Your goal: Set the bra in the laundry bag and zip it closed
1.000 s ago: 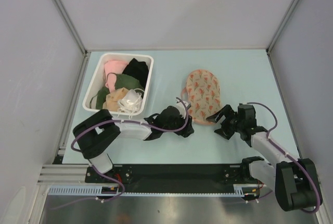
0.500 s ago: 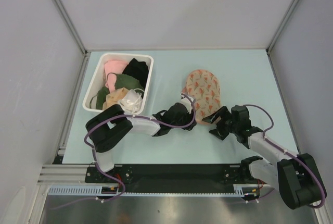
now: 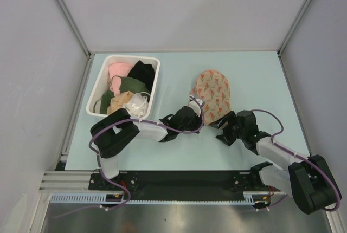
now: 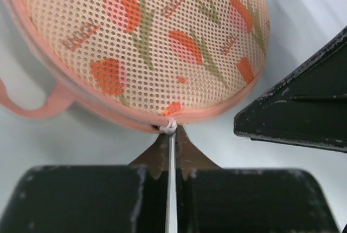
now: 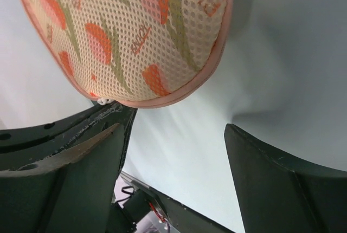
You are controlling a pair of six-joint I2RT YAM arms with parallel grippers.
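On the pale surface (image 3: 255,81), right of the white bin (image 3: 93,100), the laundry bag (image 3: 213,96) lies folded closed with its printed side up. The top view shows only two dark arms crowding its near edge. The left wrist view shows the left end effector (image 4: 171,154) pressed together on the zipper pull (image 4: 169,126) at the pink seam. The right wrist view shows the right end effector (image 5: 173,157) spread wide just beside the bag's rim.
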